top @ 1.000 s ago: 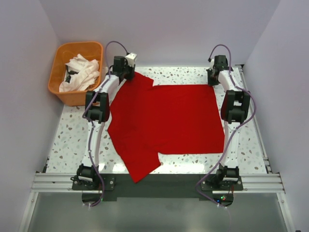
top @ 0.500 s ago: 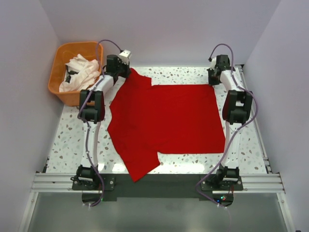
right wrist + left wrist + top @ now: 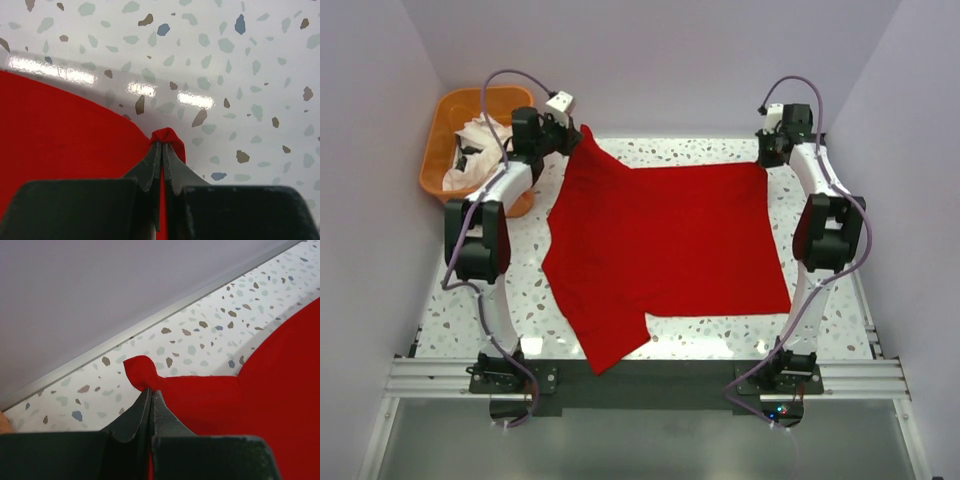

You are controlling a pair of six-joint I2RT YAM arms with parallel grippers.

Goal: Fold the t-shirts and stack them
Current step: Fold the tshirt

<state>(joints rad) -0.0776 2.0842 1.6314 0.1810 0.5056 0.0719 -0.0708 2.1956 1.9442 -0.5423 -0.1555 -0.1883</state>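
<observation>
Bench, speckled white, walled on three sides. One red t-shirt lies spread over its middle, reaching from the far edge to just past the near edge. One sleeve trails over the near edge left of centre.

Orange basket stands at the far-left corner, off the red cloth. White t-shirts lie crumpled inside it. In the overhead view the left arm crosses the basket's right side and hides part of its contents. Right arm runs along the right edge, beside the shirt.

Left gripper is clenched on the shirt's far-left corner. A small red nub shows past the fingertips, close to the far edge. Right gripper is likewise clenched on the far-right corner, with a small red fold pinched between the tips. Both corners are lifted off the surface.

Change from a second ago:
- The left gripper has gone from partly open to closed on the cloth.
- The left arm has swung outward over the basket, drawing that corner toward the far-left.
- The right arm has reached further toward the far-right corner.
- The shirt's far hem now runs straighter between the two grips.
</observation>
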